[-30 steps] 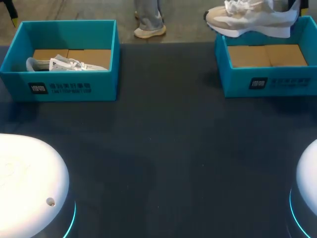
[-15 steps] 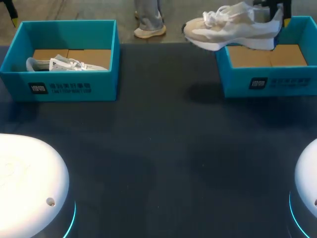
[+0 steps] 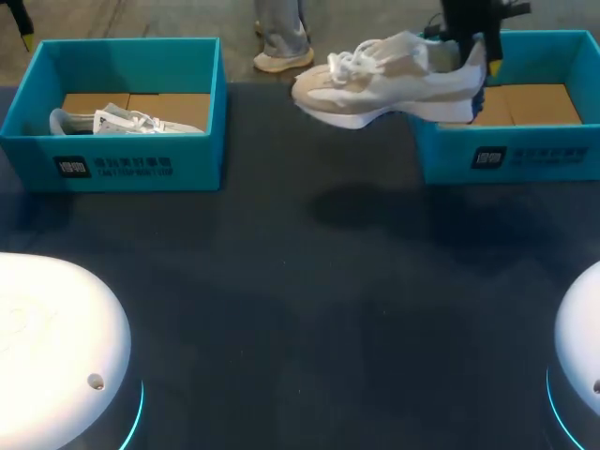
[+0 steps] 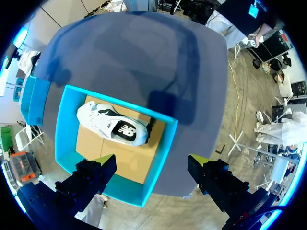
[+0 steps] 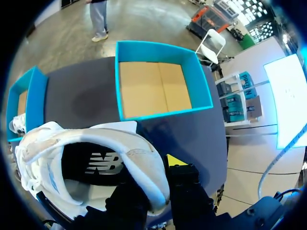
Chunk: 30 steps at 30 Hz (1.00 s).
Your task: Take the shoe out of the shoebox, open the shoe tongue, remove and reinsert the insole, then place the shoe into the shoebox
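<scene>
Clamping the right pincer [image 3: 476, 64] on the heel of the pale shoe [image 3: 380, 82]: one finger [image 5: 184, 184] pressing outside the heel wall, the other going down inside the collar. Holding the shoe up off the dark table [image 3: 300, 291], sole down, laces up. Running the long axis roughly level, straight out from the right pincer, with the heel at the pincer and the toe pointing away from it toward the left shoebox [image 3: 122, 167]. Casting a soft shadow on the table below the shoe.

Standing just beside the right pincer: the right shoebox [image 3: 511, 150], teal, open-topped, showing a brown cardboard floor. In the right wrist view, lying ahead of the pincer, past the heel.

Hanging the left pincer [image 4: 151, 163] high over the left shoebox, fingers wide apart, gripping nothing. Lying ahead of it on the box's cardboard floor: a second shoe [image 4: 112, 127], white with dark markings, opening facing up toward the pincer, long axis slanting across the box.

Surface: matte, dark, carrying both boxes well apart along the far edge. Sitting at the near corners, well short of either pincer: the white left arm base [image 3: 56, 342] and right arm base [image 3: 583, 337], each glowing teal at the rim.
</scene>
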{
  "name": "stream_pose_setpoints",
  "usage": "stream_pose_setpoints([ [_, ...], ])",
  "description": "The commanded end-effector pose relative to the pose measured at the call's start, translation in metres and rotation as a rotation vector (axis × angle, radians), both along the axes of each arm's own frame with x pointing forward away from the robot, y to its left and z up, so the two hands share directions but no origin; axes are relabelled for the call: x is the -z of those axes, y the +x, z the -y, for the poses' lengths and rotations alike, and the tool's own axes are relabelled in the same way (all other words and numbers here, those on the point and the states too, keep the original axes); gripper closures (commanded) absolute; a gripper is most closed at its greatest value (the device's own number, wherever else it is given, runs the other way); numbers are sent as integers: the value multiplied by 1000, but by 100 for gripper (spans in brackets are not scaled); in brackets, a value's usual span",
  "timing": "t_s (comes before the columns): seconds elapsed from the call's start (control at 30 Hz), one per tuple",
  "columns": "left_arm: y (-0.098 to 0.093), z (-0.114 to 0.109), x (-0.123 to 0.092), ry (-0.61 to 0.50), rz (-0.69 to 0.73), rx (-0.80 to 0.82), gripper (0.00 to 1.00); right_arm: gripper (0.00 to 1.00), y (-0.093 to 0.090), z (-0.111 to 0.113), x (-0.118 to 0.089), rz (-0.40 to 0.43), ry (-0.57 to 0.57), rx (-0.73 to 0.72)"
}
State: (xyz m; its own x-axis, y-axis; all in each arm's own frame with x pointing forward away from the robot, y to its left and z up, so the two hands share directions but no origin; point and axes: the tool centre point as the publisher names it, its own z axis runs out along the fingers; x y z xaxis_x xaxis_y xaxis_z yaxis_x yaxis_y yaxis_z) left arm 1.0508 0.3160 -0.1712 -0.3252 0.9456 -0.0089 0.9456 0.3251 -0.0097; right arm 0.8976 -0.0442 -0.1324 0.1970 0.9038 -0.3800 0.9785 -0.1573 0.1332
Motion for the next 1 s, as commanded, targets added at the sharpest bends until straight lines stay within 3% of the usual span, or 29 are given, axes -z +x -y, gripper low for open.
stream_pose_setpoints([
  [0.03, -1, 0, 0, 3, 1, 1, 0, 100, -19, -21, -5, 25, -22, -5],
  [0.57, -1, 0, 0, 3, 1, 1, 0, 100, -85, -93, 11, -8, 59, -25],
  [1.0, -1, 0, 0, 3, 1, 1, 0, 100, -132, -123, 32, -46, 102, 12],
])
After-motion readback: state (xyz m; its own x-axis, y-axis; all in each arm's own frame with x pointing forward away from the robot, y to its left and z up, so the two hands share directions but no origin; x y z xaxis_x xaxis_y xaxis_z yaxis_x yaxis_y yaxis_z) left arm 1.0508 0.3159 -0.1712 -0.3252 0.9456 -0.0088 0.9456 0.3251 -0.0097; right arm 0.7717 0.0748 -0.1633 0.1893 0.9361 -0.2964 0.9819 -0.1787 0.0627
